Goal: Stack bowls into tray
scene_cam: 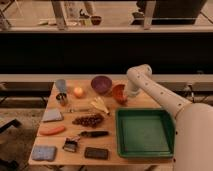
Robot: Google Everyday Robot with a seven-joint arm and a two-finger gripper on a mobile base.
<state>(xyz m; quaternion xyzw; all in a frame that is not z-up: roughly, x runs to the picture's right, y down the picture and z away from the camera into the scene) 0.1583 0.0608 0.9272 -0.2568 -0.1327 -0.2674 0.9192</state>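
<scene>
1. Wooden table [55, 138] cluttered with small items; a dark wall runs behind it.
2. Green tray [145, 113] sits at the table's front-right corner.
3. Red bowl [118, 93] is near the tray's far edge, with the purple bowl [101, 84] just beside it.
4. Gripper [126, 95] is at the red bowl's right rim; can't tell whether it grips.

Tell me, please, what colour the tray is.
The tray is green, in the camera view; the tool is by the red-orange bowl.
</scene>
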